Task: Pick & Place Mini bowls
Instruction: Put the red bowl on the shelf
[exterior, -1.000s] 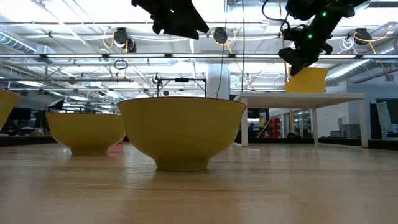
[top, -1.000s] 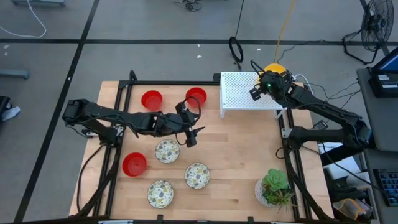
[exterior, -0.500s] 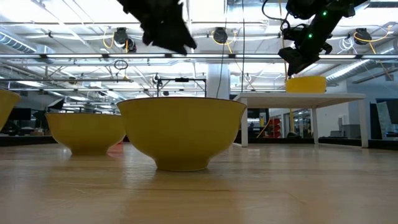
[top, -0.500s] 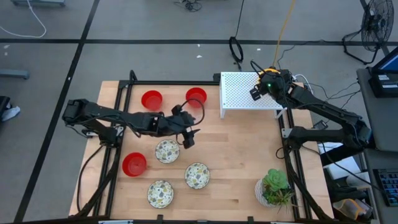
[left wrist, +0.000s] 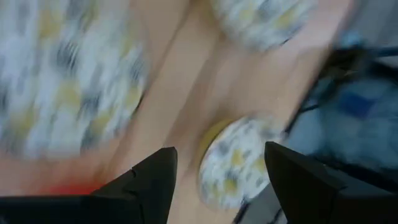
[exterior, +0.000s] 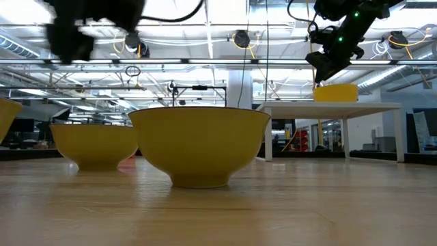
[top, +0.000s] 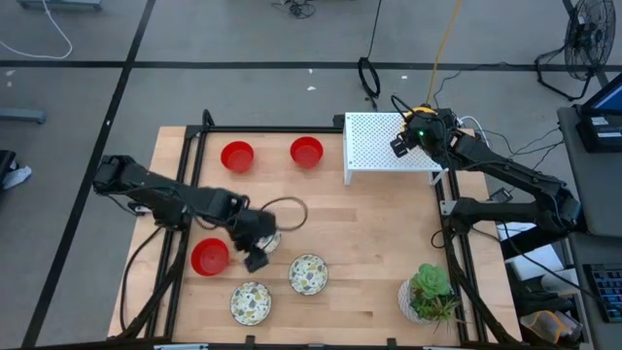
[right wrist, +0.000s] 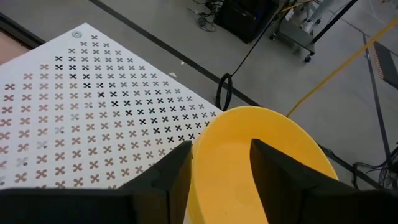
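While poised over the white perforated rack (top: 387, 144), right gripper (right wrist: 219, 167) part open at the rim of a yellow mini bowl (right wrist: 264, 165). Left gripper (top: 255, 255) moving well above the speckled bowls (top: 268, 239), fingers (left wrist: 151, 182) apart, view blurred, probably empty. Red bowls (top: 237, 156) and further speckled bowls (top: 308, 273) spread across the table (top: 369, 233).

Three red bowls (top: 237, 156) on the pale wooden counter (top: 369, 233), whitish speckled bowls (top: 308, 274) nearby, a plain yellow bowl (right wrist: 261, 165) on the white cross-perforated rack (top: 384, 146).
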{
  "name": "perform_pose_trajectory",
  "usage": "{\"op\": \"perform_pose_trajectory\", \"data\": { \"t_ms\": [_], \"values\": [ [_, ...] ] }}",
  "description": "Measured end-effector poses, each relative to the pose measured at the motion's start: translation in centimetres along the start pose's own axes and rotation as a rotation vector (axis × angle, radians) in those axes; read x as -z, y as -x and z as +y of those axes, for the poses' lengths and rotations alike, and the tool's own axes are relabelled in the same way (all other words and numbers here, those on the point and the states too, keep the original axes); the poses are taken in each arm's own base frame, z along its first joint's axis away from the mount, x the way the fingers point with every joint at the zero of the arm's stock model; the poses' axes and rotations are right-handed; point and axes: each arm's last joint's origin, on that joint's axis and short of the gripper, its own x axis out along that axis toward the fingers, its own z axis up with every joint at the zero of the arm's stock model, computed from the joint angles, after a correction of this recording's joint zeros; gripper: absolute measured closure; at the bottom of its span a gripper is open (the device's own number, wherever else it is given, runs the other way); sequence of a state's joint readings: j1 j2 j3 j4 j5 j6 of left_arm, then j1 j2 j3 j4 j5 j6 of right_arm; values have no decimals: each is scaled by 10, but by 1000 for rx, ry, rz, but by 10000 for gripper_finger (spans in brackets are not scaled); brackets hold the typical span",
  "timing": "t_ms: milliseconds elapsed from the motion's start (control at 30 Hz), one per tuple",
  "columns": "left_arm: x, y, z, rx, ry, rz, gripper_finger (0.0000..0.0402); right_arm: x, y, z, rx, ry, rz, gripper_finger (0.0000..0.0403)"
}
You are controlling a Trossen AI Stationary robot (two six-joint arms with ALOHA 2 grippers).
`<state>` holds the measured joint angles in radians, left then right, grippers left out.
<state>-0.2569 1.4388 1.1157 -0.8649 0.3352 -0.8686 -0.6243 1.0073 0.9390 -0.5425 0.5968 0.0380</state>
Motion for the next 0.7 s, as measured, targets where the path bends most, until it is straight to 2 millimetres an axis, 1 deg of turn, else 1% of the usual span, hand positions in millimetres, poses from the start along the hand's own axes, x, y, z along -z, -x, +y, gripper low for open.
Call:
{"op": "perform_pose_trajectory", "data": {
  "t_ms": [167,300,400,500,700],
  "values": [
    [34,-14,7,-230,279,89,158,0,0,0,0,0,0,253],
    [57,-28,15,-352,416,141,158,0,0,0,0,5,0,256],
    [68,-40,22,-389,476,170,158,0,0,0,0,5,0,255],
    [78,-51,34,-435,531,197,158,0,0,0,0,5,0,253],
    [85,-73,55,-427,538,179,158,0,0,0,0,5,0,256]
  ]
}}
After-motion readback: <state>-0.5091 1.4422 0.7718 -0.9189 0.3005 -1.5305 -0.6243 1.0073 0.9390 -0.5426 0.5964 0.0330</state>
